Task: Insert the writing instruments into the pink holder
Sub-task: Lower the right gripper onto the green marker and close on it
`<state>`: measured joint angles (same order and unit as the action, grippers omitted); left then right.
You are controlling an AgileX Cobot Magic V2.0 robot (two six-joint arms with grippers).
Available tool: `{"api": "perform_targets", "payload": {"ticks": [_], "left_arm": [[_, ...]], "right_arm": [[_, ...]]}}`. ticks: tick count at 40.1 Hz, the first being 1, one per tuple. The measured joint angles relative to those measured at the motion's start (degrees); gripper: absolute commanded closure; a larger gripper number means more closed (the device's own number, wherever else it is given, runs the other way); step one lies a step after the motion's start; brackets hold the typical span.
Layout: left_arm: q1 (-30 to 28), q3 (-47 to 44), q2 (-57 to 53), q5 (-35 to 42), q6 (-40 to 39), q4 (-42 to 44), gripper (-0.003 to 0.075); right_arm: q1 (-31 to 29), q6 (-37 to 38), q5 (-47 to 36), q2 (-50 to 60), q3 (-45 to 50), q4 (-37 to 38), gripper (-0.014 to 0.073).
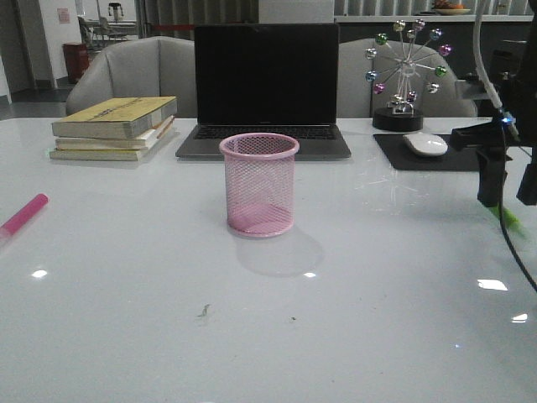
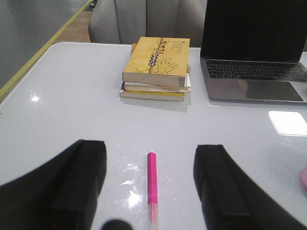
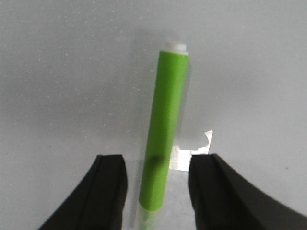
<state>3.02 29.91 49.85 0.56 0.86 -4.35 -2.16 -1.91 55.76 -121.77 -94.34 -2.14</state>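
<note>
The pink mesh holder [image 1: 260, 185] stands upright mid-table; its edge shows in the left wrist view [image 2: 303, 179]. The magenta marker [image 1: 23, 214] lies on the table at the far left. My left gripper [image 2: 151, 146] hovers open high above the table, and the marker [image 2: 152, 184] lies ahead of and well below the fingers, untouched. At the right, my right gripper [image 1: 509, 197] points down, open. It straddles the green marker [image 3: 165, 134], which lies on the table with gaps to both fingers [image 3: 110, 182]. In the front view only the green tip [image 1: 509, 220] shows. The left gripper is outside the front view.
An open laptop [image 1: 267, 84] stands behind the holder, with a stack of books [image 1: 113, 126] to its left. On its right are a white mouse [image 1: 425, 143] on a black pad and a ferris-wheel ornament [image 1: 407, 71]. Grey chairs stand beyond the table.
</note>
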Motion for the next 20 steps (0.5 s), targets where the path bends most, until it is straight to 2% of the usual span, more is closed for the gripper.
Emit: {"api": "perform_targets", "payload": {"ticks": [20], "left_arm": [[0.0,0.0,0.0,0.0,0.0,0.0,0.0254]], "right_arm": [[0.0,0.0,-0.4,-1.6,0.0,0.9,0.0171]]}}
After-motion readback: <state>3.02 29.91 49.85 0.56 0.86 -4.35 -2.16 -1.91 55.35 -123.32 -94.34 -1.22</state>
